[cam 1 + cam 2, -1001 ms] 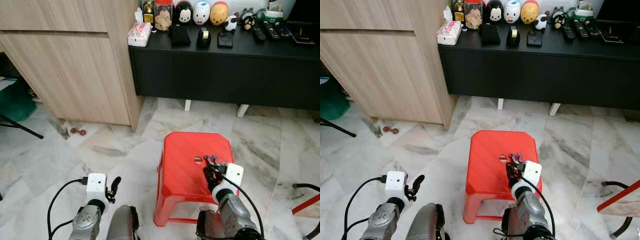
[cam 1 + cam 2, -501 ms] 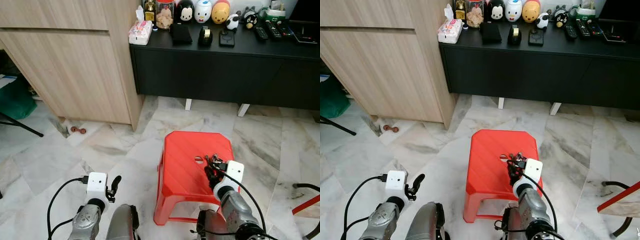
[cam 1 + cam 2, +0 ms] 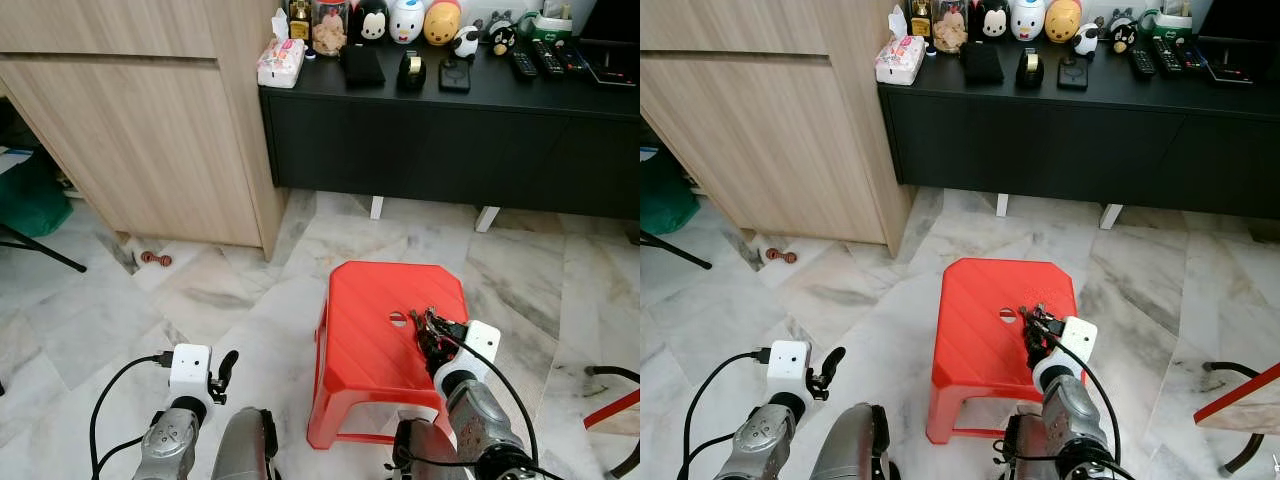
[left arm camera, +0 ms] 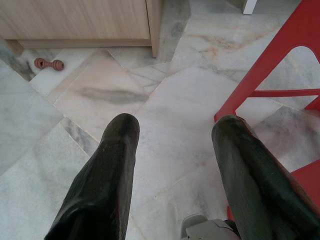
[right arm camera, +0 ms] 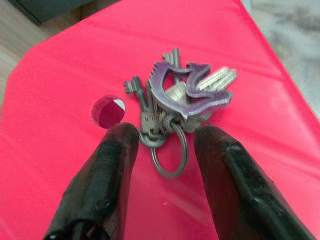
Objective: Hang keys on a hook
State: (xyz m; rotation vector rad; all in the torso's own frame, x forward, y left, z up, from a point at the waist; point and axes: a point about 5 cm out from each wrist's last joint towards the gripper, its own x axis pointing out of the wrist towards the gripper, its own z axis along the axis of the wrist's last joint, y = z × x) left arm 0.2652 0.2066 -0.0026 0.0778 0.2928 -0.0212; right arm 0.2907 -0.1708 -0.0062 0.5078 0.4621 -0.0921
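Since a second ago the right gripper [image 5: 160, 150] has eased forward over the one red plastic stool [image 3: 375, 330], its two black fingers [image 5: 107, 165] spread on either side of the single bunch of metal keys [image 5: 177, 97] lying beside the seat's hole. No writing is legible. Left gripper [image 4: 172, 150] hangs released above the marble floor [image 4: 165, 125].

One red stool [image 3: 385, 335] stands on the marble floor, with one bunch of keys [image 5: 181, 95] lying on its seat at about three o'clock. Two grippers are in view, the left gripper [image 4: 172, 150] and the right gripper [image 5: 162, 155]. One small dumbbell-shaped toy [image 3: 155, 261] lies at nine o'clock. On the black console [image 3: 450, 130] at twelve o'clock stand three round figurines [image 3: 407, 22] and one tissue pack [image 3: 279, 62].
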